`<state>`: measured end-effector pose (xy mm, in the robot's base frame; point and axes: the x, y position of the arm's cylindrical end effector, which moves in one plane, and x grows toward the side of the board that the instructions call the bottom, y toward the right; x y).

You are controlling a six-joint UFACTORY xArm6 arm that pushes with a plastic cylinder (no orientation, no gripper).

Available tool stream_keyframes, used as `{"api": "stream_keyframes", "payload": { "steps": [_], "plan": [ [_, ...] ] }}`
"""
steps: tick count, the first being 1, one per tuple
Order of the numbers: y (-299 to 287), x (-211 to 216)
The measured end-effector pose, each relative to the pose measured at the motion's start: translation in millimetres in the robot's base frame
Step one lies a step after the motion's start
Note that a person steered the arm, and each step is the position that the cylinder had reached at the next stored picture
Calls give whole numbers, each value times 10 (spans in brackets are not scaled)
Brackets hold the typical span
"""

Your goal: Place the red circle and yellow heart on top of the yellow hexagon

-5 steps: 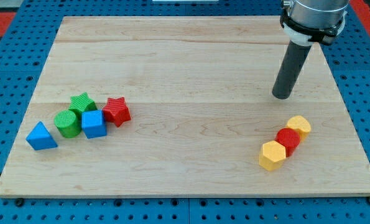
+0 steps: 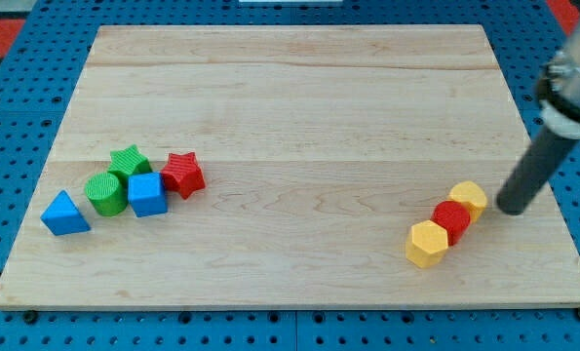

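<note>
Three blocks lie in a slanted row at the view's lower right. The yellow hexagon is lowest and leftmost. The red circle touches it up and to the right. The yellow heart touches the red circle at the row's upper right end. My tip rests on the board just right of the yellow heart, a small gap apart. The dark rod slants up to the view's right edge.
A cluster sits at the view's left: red star, green star, green circle, blue cube, blue triangle. The wooden board lies on a blue pegboard; its right edge runs close to my tip.
My tip has moved right and down the view, from above the block row to just right of the yellow heart. No block has moved.
</note>
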<state>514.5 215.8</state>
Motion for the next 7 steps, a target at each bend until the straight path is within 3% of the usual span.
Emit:
{"api": "stream_keyframes", "payload": {
  "steps": [3,5,7],
  "plan": [
    [88,177],
    [-523,179],
    [127,121]
  ]
}}
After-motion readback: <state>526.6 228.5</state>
